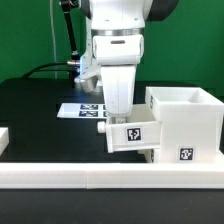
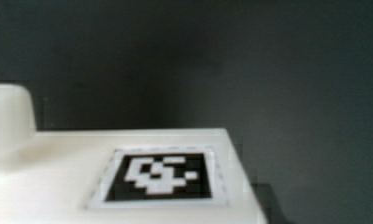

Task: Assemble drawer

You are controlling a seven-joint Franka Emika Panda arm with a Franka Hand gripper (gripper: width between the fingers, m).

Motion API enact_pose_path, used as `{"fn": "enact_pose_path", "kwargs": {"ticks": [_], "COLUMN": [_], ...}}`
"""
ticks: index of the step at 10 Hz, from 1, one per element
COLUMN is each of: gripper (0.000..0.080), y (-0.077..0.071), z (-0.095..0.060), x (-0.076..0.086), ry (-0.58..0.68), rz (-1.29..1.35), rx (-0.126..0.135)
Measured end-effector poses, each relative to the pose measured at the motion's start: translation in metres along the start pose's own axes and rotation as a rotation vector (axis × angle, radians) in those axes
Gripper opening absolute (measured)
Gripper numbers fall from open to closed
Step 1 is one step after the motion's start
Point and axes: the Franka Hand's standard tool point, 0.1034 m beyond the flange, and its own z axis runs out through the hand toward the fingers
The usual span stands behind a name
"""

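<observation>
In the exterior view my gripper (image 1: 119,116) points straight down and is shut on a small white drawer tray (image 1: 131,135) with a black-and-white tag on its face. The tray hangs slightly above the table, pressed against the left side of the tall white housing (image 1: 190,118), which carries its own tag low down. In the wrist view the tray's flat white face (image 2: 58,165) and its tag (image 2: 160,175) fill the lower part. A white rounded part (image 2: 5,120) stands at the edge. My fingertips are not visible there.
A long low white border rail (image 1: 100,178) runs along the front of the black table. The marker board (image 1: 80,108) lies flat behind my gripper. A black cable hangs at the back left.
</observation>
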Motion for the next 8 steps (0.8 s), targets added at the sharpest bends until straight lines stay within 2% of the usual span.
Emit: {"fn": "enact_pose_path", "kwargs": {"ticks": [3, 8], "gripper": [0.0042, 0.0042], "y": [-0.0001, 0.0013], "z": [0.0009, 0.0015], "x": [-0.0072, 0.0007], "ry": [0.003, -0.009], "rz": [-0.005, -0.025], "rx": [0.002, -0.002]}}
